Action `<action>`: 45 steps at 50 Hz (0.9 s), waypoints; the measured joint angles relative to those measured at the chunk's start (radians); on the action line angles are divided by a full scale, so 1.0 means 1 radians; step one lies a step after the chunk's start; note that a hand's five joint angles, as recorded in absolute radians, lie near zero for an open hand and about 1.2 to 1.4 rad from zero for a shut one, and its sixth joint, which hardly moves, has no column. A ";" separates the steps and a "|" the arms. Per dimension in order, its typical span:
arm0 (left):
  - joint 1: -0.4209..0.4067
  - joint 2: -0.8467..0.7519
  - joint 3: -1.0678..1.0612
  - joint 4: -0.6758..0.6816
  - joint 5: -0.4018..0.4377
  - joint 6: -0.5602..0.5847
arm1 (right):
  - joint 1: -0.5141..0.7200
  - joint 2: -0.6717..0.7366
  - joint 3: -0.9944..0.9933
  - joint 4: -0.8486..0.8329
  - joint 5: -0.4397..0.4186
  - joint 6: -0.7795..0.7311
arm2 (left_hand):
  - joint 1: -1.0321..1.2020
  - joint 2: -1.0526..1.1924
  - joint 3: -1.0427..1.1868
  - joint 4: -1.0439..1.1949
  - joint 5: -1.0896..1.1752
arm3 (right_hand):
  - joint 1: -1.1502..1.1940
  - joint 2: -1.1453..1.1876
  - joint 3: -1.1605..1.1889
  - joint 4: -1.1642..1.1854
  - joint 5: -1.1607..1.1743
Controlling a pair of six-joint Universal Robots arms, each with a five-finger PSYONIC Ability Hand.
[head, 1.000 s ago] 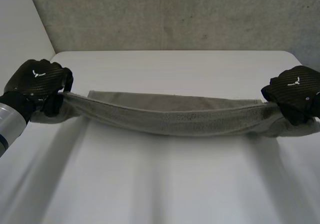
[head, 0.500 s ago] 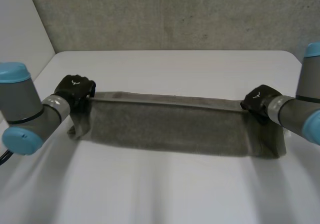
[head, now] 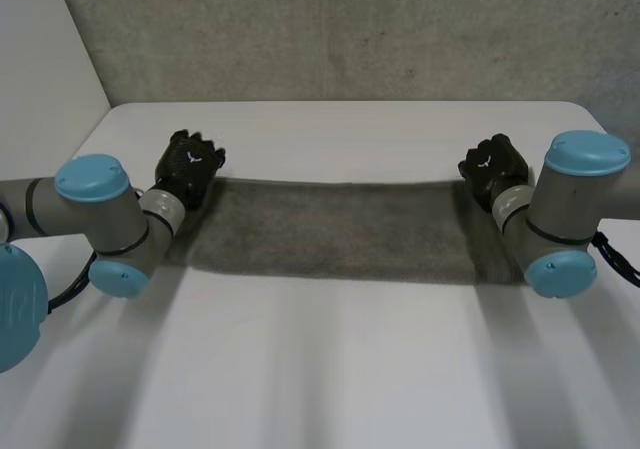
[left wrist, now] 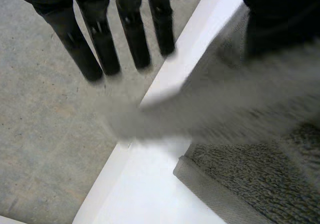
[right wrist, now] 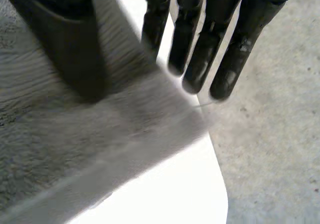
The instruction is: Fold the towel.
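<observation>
Grey terry towel (head: 340, 231) is lying as a long flat band across the far half of the white table (head: 330, 369), w/ its ends running under both wrists, so the end corners are hidden in the head view. The left hand (head: 190, 166) is sitting at the towel's far left corner and the right hand (head: 493, 167) at its far right corner. Both are showing only their black backs there.

In the left wrist view the fingers (left wrist: 102, 39) are stretching out straight and apart, past the table edge and over the speckled grey floor (left wrist: 45, 134), gripping nothing. The thumb (left wrist: 280, 9) is hanging over a raised fold of cloth that's hard to make out. Can't tell if it's touching. Below that fold, a looped-pile layer w/ a rolled hem is lying on the table.

In the right wrist view it's much the same: fingers (right wrist: 200, 49) are pointing straight, slightly spread, w/ the tips beyond the table's rounded corner. The thumb (right wrist: 75, 44) is standing apart from them above the cloth, and contact is unclear.

The left arm (head: 110, 219) and right arm (head: 565, 209), grey w/ light-blue caps, are covering the towel's near end corners.
</observation>
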 measured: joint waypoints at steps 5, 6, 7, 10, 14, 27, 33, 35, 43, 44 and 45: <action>-0.007 0.007 -0.007 0.001 -0.003 -0.004 | 0.003 -0.001 -0.004 0.002 0.043 0.017 | -0.268 -0.291 -0.308 -0.279 -0.321 | -0.498 -0.478 -0.495 -0.491 -0.523; -0.009 0.011 -0.009 0.001 -0.003 -0.005 | 0.003 -0.008 -0.002 0.002 0.048 0.024 | -0.268 -0.293 -0.311 -0.279 -0.327 | -0.511 -0.482 -0.507 -0.497 -0.523; -0.012 0.021 -0.013 0.000 -0.004 -0.007 | 0.004 -0.028 0.003 0.003 0.054 0.043 | -0.268 -0.294 -0.312 -0.279 -0.332 | -0.520 -0.482 -0.511 -0.497 -0.523; -0.017 0.047 -0.026 -0.001 -0.003 -0.017 | 0.004 -0.070 0.016 0.003 0.056 0.079 | -0.268 -0.294 -0.313 -0.279 -0.335 | -0.521 -0.482 -0.511 -0.497 -0.523; -0.021 0.116 -0.065 -0.006 0.003 -0.072 | 0.002 -0.167 0.060 0.004 0.038 0.155 | -0.268 -0.294 -0.313 -0.279 -0.338 | -0.522 -0.482 -0.511 -0.497 -0.523; -0.006 0.323 -0.199 -0.056 0.080 -0.358 | -0.009 -0.427 0.293 0.054 -0.034 0.253 | -0.269 -0.294 -0.314 -0.279 -0.341 | -0.524 -0.482 -0.511 -0.497 -0.523; 0.022 0.344 -0.237 -0.122 0.091 -0.371 | -0.013 -0.493 0.409 0.100 -0.070 0.252 | -0.269 -0.294 -0.315 -0.279 -0.342 | -0.524 -0.482 -0.511 -0.497 -0.523; 0.035 0.344 -0.255 -0.142 0.091 -0.364 | -0.014 -0.508 0.439 0.107 -0.083 0.252 | -0.269 -0.294 -0.316 -0.279 -0.342 | -0.524 -0.482 -0.511 -0.497 -0.523; 0.074 0.336 -0.328 -0.170 0.090 -0.287 | -0.029 -0.551 0.558 0.111 -0.142 0.254 | -0.269 -0.294 -0.316 -0.279 -0.342 | -0.523 -0.482 -0.511 -0.497 -0.522; 0.078 0.332 -0.332 -0.167 0.089 -0.271 | -0.033 -0.552 0.568 0.110 -0.146 0.254 | -0.269 -0.294 -0.316 -0.279 -0.342 | -0.522 -0.482 -0.511 -0.497 -0.522; 0.080 0.327 -0.334 -0.165 0.088 -0.261 | -0.036 -0.552 0.574 0.109 -0.148 0.254 | -0.269 -0.294 -0.316 -0.279 -0.342 | -0.522 -0.482 -0.511 -0.497 -0.522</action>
